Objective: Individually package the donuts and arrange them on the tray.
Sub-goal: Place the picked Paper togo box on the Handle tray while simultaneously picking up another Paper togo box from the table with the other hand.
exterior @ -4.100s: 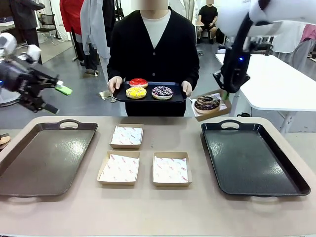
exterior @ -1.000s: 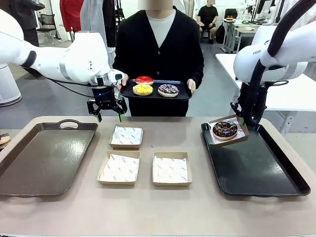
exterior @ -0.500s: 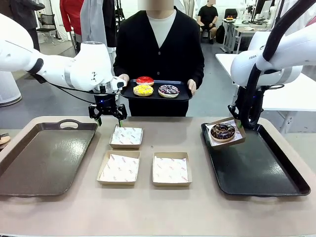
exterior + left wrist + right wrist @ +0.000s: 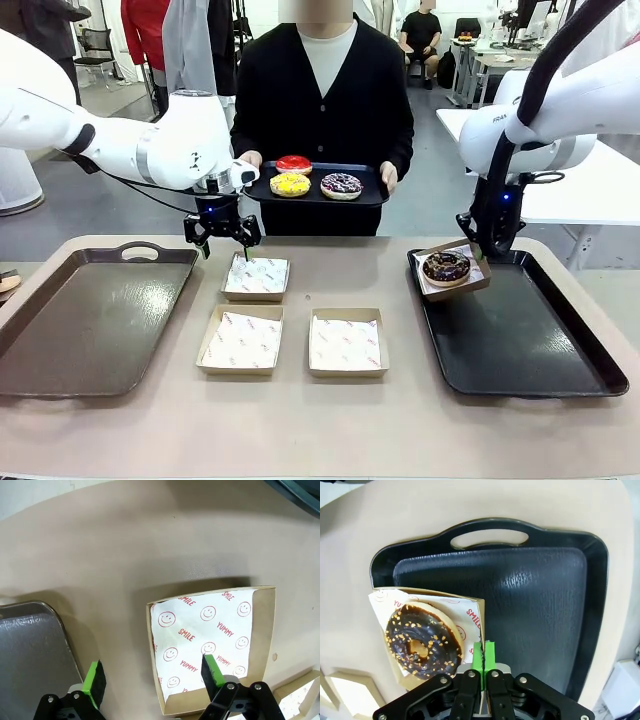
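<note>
My right gripper [image 4: 478, 249] is shut on the edge of a paper-lined box [image 4: 470, 283] that carries the chocolate sprinkled donut [image 4: 446, 266]. The box hangs tilted over the far left corner of the black tray [image 4: 520, 340]. In the right wrist view the pads [image 4: 478, 656] pinch the box wall [image 4: 475, 611] beside the donut [image 4: 422, 640]. My left gripper [image 4: 222, 240] hovers open above the back box [image 4: 256, 277]; its fingers [image 4: 94, 678] straddle that box's left edge [image 4: 210, 635]. The person holds a small dark tray [image 4: 365, 196] with a red donut [image 4: 293, 163], a yellow one [image 4: 289, 184] and a drizzled one [image 4: 341, 184].
Two more paper-lined boxes [image 4: 241, 341] [image 4: 345, 343] sit side by side mid-table. A large grey-brown tray [image 4: 90, 320] lies at the left, its corner in the left wrist view [image 4: 30, 645]. The person stands close to the table's far edge.
My right gripper has carried the boxed donut down and a little right, closer to the black tray. My left gripper has come far down and right to the back box.
</note>
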You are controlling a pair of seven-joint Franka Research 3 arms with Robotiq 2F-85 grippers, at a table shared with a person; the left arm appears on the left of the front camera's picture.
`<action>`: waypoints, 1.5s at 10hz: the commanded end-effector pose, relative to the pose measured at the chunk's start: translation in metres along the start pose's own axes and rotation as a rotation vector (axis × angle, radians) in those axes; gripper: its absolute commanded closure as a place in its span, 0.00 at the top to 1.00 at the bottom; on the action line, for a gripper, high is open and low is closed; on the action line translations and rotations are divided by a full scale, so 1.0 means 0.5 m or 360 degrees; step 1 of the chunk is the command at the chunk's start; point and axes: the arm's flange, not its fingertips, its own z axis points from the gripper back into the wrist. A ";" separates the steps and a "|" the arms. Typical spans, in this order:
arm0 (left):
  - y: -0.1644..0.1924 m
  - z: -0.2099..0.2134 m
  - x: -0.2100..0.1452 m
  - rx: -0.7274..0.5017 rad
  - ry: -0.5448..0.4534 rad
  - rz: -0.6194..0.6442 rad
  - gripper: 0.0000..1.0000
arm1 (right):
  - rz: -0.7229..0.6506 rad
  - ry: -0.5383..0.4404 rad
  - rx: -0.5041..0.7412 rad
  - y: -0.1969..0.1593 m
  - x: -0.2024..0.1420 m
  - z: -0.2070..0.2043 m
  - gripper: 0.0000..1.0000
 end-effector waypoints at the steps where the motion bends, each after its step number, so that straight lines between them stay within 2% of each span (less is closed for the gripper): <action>1: 0.002 0.001 0.010 0.0025 -0.0031 -0.0033 1.00 | -0.0043 0.0023 0.0022 0.007 0.017 0.006 0.01; 11: 0.001 -0.037 0.019 -0.0049 0.0082 -0.0075 1.00 | -0.0026 0.0065 0.0044 0.002 0.032 -0.001 0.01; 12: 0.002 -0.038 0.019 -0.0052 0.0090 -0.0085 0.40 | -0.0023 0.0074 0.0050 0.002 0.032 -0.001 0.57; 13: 0.001 -0.039 0.019 -0.0054 0.0096 -0.0089 0.40 | -0.0018 0.0075 0.0052 0.002 0.032 0.000 0.60; 14: 0.001 -0.040 0.020 -0.0054 0.0096 -0.0092 0.00 | -0.0021 0.0075 0.0052 0.001 0.033 -0.001 1.00; 15: 0.001 -0.040 0.019 -0.0050 0.0096 -0.0096 0.34 | -0.0024 0.0077 0.0052 0.001 0.033 -0.002 1.00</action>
